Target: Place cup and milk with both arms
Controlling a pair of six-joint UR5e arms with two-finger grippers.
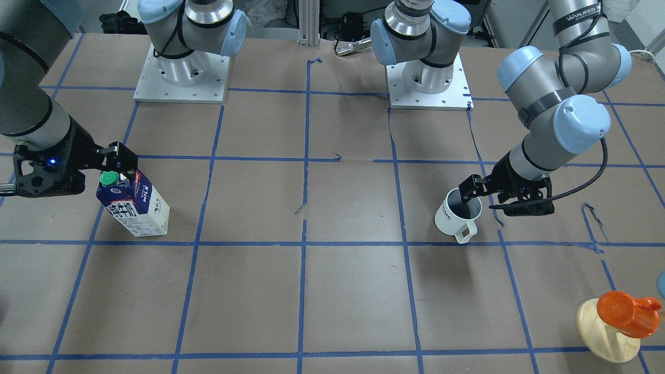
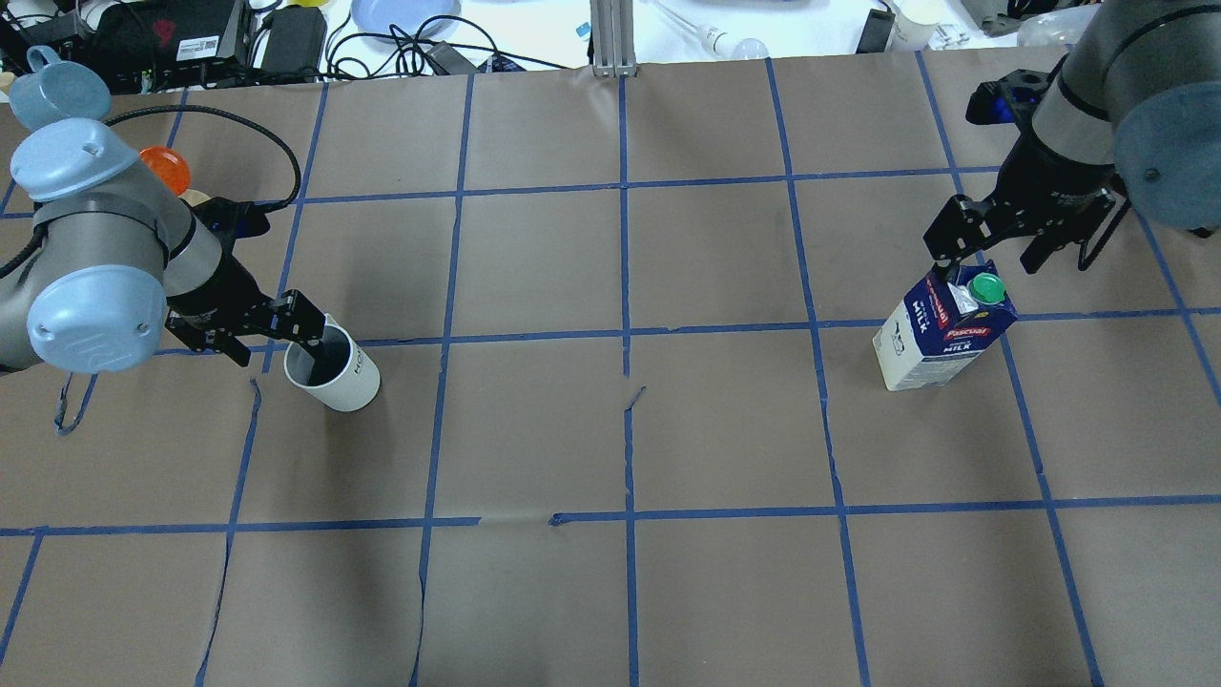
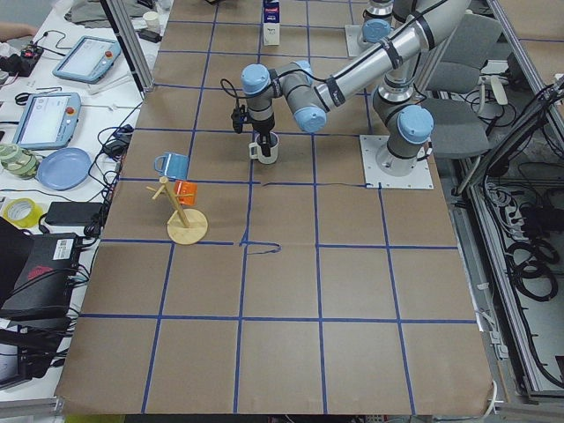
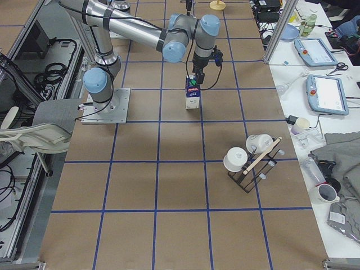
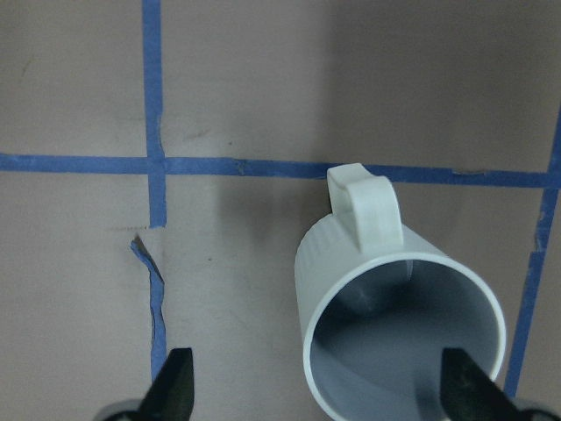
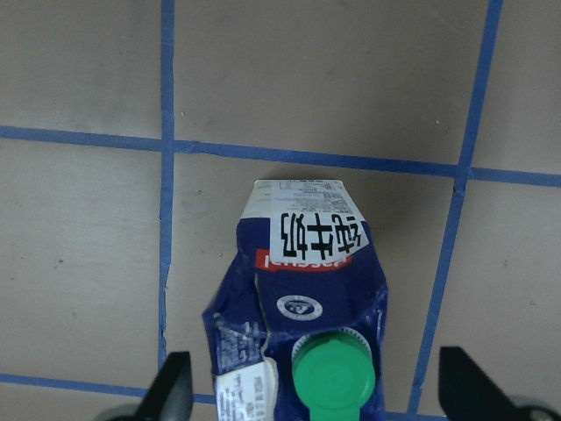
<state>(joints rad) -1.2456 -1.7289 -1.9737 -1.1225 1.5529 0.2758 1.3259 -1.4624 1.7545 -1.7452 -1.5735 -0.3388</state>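
Note:
The white cup (image 1: 457,221) stands upright on the table, handle towards the front; it also shows in the overhead view (image 2: 345,379) and the left wrist view (image 5: 351,281). My left gripper (image 1: 475,195) (image 2: 277,336) (image 5: 320,390) is open just above its rim, one finger over the rim's far side and the other outside the cup. The blue-and-white milk (image 1: 135,205) (image 2: 940,339) (image 6: 307,254) with a green cap stands upright. My right gripper (image 1: 111,166) (image 2: 992,250) (image 6: 317,390) is open just above its top, fingers either side of the cap.
An orange cup (image 1: 626,311) hangs on a pale wooden stand (image 1: 605,332) at the table's front corner on my left. A black rack with white mugs (image 4: 247,160) stands on my right side. The two arm bases (image 1: 182,72) (image 1: 428,78) sit at the back.

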